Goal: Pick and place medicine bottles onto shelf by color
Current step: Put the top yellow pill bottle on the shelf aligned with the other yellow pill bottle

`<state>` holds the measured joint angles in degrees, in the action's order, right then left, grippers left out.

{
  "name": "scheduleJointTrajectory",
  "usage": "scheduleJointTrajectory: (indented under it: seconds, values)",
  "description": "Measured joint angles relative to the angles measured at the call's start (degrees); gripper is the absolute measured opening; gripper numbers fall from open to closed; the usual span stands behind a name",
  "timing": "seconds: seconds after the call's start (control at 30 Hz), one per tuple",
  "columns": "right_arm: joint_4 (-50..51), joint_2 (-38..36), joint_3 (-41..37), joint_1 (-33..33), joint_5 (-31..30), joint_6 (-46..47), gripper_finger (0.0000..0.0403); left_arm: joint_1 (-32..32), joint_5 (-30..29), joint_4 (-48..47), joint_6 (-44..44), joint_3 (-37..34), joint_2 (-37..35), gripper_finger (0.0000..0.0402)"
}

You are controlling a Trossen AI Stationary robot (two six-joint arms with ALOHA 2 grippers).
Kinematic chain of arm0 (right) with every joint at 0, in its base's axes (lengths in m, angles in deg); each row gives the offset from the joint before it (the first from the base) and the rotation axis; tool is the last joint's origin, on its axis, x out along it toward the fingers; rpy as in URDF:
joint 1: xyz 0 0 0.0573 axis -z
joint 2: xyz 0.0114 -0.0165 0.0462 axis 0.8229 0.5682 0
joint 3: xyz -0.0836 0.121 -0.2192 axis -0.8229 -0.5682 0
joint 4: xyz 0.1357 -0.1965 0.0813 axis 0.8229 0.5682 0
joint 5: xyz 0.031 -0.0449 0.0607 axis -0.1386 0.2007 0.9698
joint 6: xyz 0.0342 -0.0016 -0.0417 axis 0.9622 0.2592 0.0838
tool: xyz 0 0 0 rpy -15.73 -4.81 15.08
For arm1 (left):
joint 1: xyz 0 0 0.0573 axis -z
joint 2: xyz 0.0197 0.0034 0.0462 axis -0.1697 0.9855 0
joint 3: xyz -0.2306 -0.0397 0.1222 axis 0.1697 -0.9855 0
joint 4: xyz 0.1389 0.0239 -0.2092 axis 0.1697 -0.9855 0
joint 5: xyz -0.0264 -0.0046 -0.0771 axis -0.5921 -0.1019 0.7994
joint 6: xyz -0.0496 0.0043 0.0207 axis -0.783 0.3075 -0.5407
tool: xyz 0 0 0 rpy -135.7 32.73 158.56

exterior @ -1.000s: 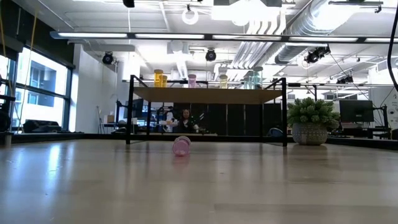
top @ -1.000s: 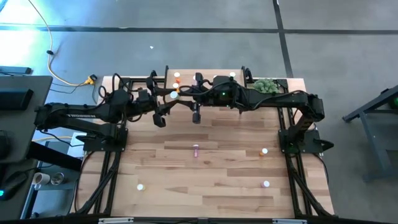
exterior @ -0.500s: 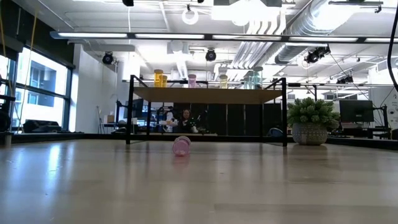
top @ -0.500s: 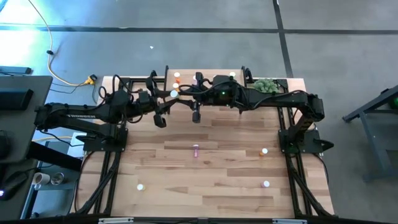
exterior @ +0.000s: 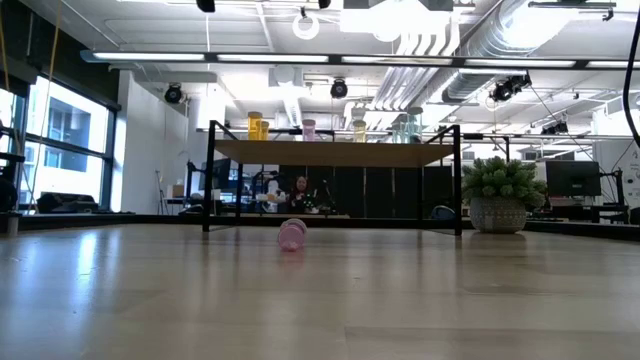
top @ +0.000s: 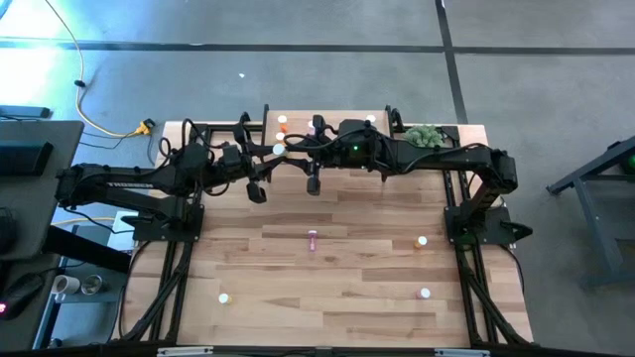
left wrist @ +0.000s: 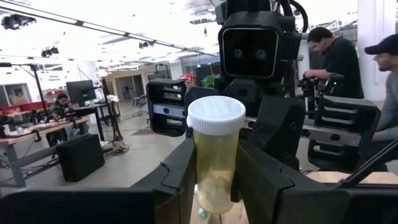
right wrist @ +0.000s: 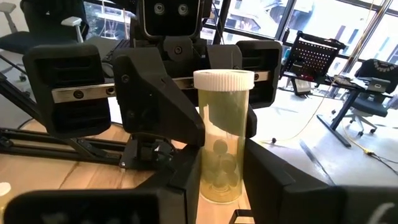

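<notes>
A yellow medicine bottle (left wrist: 216, 163) with a white cap stands upright in the air between my two grippers, in front of the shelf (exterior: 335, 152). My left gripper (left wrist: 216, 180) and my right gripper (right wrist: 221, 180) face each other, and both are shut on it. In the high view the two meet at the bottle's cap (top: 278, 149), the left gripper (top: 268, 157) on one side and the right gripper (top: 291, 149) on the other. Several bottles stand on the shelf board, among them a yellow one (exterior: 256, 126) and a pink one (exterior: 309, 129). A pink bottle (exterior: 292, 234) lies on its side on the table. My left gripper pinches the yellow bottle's body (left wrist: 200, 168) between its two fingers, coming level from the table's left side. Seen from the right wrist, its fingers (right wrist: 163, 106) reach the upper body just under the cap. The bottle stands upright, clear of the table. My right gripper pinches the same bottle's lower body (right wrist: 205, 177) between its two fingers, coming level from the table's right side. The bottle stands upright with the cap (right wrist: 224, 79) on top, lifted clear of the table.
Loose bottles lie on the table: the pink one (top: 314, 238) in the middle, an orange one (top: 420, 241) and a pink one (top: 424, 293) at the right, one (top: 224, 297) near left. A potted plant (top: 425, 136) stands right of the shelf. People (left wrist: 336, 59) stand beyond the table.
</notes>
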<state>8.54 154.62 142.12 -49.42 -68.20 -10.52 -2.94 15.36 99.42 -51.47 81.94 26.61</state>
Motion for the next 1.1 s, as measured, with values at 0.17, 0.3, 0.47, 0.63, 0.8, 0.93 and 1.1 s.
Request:
scheduleJointTrajectory:
  seconds: [0.17,0.3,0.47,0.63,0.8,0.93,1.1]
  values:
    - [1.53,-0.02,0.07,0.42,-0.15,0.03,0.0131,-0.04,-1.03,-0.09,0.25,-0.04,0.0,0.0093]
    - [3.28,-0.02,0.07,0.55,-0.37,0.04,0.0172,-0.05,-3.31,-0.95,1.36,-0.04,0.0,0.0093]
    - [9.08,-0.34,0.07,0.57,-7.38,-1.19,0.0203,-0.11,-7.45,-3.46,1.74,-0.04,-0.13,0.0092]
    - [16.43,-2.06,0.04,1.88,-14.76,-4.39,0.0208,-0.07,-11.52,-9.21,1.24,-0.04,-0.15,0.0092]
    - [21.3,-5.4,0.04,4.19,-14.99,-8.55,0.0208,-0.2,-13.53,-15.56,-2.6,-0.04,-0.13,0.0092]
    - [21.66,-8.65,0.04,6.82,-12.67,-9.44,0.0208,-0.13,-13.33,-18.5,-5.35,-0.04,0.39,0.0092]
    - [21.49,-11.36,0.04,10.66,-0.43,-9.35,0.0208,-0.15,-12.86,-18.73,-6.31,0.0,3.1,0.0092]
